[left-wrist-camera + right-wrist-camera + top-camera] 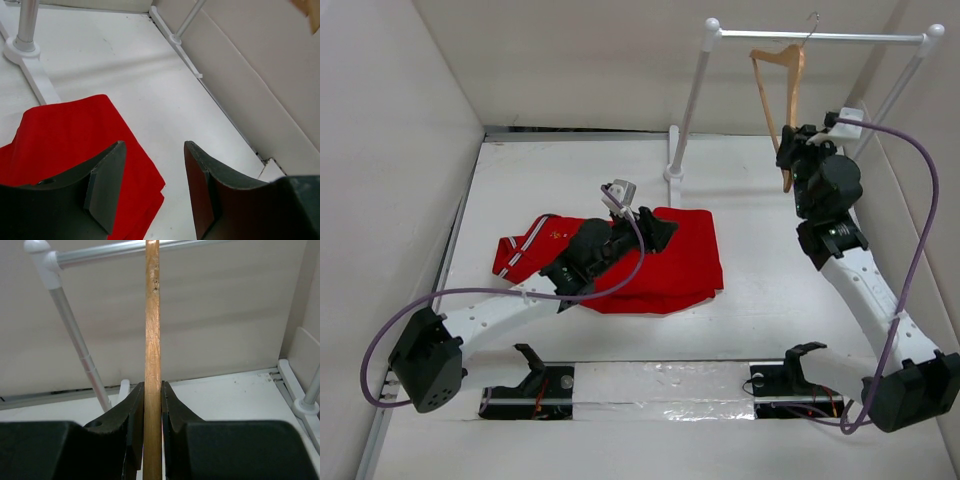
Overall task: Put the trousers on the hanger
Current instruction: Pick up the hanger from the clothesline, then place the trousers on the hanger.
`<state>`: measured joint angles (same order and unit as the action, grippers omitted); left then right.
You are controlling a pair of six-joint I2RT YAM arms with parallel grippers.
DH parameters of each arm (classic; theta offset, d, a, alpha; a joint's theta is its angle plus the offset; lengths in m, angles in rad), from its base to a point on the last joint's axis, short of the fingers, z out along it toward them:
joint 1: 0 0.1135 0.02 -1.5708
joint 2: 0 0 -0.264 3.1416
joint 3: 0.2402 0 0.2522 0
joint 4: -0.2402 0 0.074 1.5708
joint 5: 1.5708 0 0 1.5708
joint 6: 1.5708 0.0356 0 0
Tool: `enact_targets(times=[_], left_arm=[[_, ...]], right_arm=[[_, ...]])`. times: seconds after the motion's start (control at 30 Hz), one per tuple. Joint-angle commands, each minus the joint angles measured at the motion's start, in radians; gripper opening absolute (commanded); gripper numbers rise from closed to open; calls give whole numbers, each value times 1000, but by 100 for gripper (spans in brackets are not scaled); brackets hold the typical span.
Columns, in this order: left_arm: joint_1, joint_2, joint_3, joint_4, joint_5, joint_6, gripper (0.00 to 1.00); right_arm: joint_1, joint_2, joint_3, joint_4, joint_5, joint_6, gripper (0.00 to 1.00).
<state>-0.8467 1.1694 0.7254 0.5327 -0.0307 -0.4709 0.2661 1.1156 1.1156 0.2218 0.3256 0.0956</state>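
A white table stands boxed in by pale walls, and a white rail rises at its far right. The trousers lie folded on the table, left of the middle and right up against the foot of the rail. Their striped part points toward the left wall.

The left gripper is over the right half of the trousers. In the left wrist view its jaws are partly open with nothing between them. One finger is above the red cloth and the other is above bare table. Neither finger touches the cloth.

The hanger hangs by its hook from the rail and shows its open outline to the top camera. The right gripper is raised to the hanger's lower part. In the right wrist view its jaws are clamped on a wooden bar of the hanger, which runs straight up toward the rail. The trousers and the hanger are well apart, and no cloth is on the hanger.
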Motion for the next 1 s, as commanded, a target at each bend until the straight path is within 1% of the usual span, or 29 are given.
enact_targets(times=[0.0, 0.1, 0.13, 0.17, 0.2, 0.23, 0.3, 0.33, 0.37, 0.43, 0.5, 0.53, 0.73, 0.87, 0.97], left_arm=[[-6, -1, 66, 32, 20, -11, 48], [-26, 9, 103, 15, 14, -9, 49], [-37, 22, 133, 0, 12, -8, 50], [-37, 32, 155, -13, 8, -5, 51], [-64, 44, 178, -25, -3, 3, 52], [-75, 76, 227, -57, -9, 6, 55], [-98, 117, 285, -89, -31, 15, 57], [-113, 166, 345, -118, -37, 21, 58], [-123, 189, 377, -134, -43, 25, 60], [-123, 275, 466, -170, -67, 26, 61], [-123, 329, 518, -184, -71, 17, 62], [-123, 379, 573, -201, -77, 14, 62], [-123, 564, 748, -287, -117, -8, 65], [-101, 657, 833, -315, -98, -21, 65], [-101, 736, 923, -380, -126, -6, 65]], right_arm=[[-7, -45, -89, 120, 3, 33, 0], [8, -91, -141, 111, -17, 23, 0], [21, -106, -184, 108, -13, 15, 0], [54, -123, -207, 103, 1, 6, 0], [73, -140, -232, 96, 35, -6, 0], [91, -179, -291, 85, 52, -11, 0], [140, -218, -359, 83, 88, -14, 0], [156, -255, -391, 76, 99, -14, 0], [171, -272, -451, 70, 115, -11, 0], [206, -302, -508, 62, 128, 10, 0], [231, -335, -574, 62, 133, 30, 0], [254, -342, -588, 51, 144, 35, 0], [326, -349, -658, 54, 181, 58, 0], [354, -324, -665, 57, 201, 59, 0], [378, -316, -671, 54, 224, 59, 0]])
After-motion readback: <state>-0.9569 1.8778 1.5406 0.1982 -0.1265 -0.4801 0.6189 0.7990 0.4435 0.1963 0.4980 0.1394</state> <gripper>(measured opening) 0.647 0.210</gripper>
